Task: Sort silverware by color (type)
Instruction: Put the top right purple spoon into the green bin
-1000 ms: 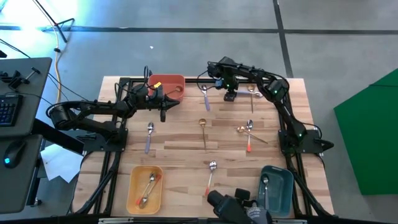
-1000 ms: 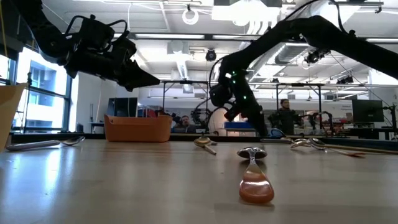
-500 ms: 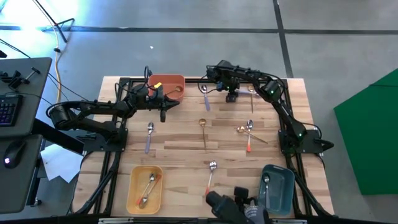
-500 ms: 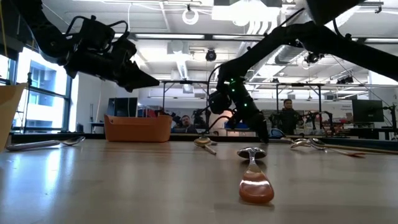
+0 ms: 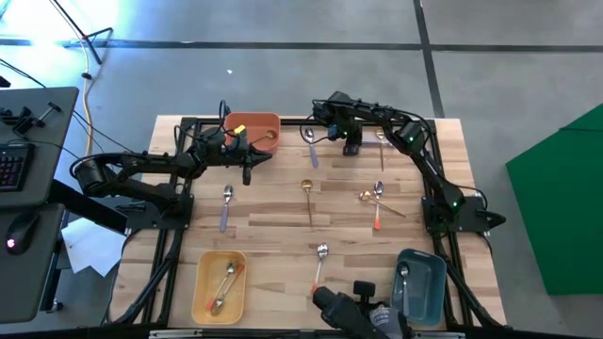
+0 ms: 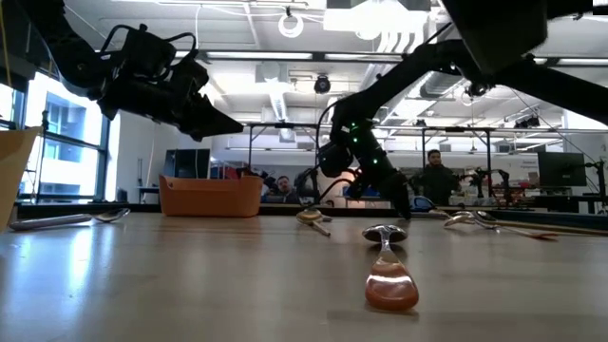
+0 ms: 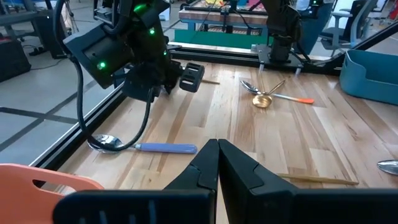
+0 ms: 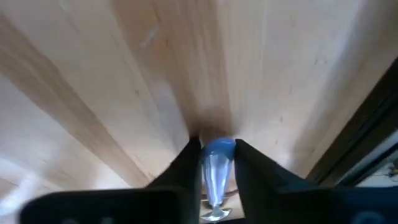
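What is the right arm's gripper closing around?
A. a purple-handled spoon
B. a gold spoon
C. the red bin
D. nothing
A: the right wrist view shows the right gripper with its fingers on either side of the purple-handled spoon on the table.

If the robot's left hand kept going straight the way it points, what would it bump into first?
Probably the right arm's hand, ahead of the shut left hand. Depth is hard to judge.

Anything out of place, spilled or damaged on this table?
Nothing spilled or damaged. The only oddity is a gold spoon and an orange-handled spoon lying crossed on the right side of the table, which may complicate picking either alone.
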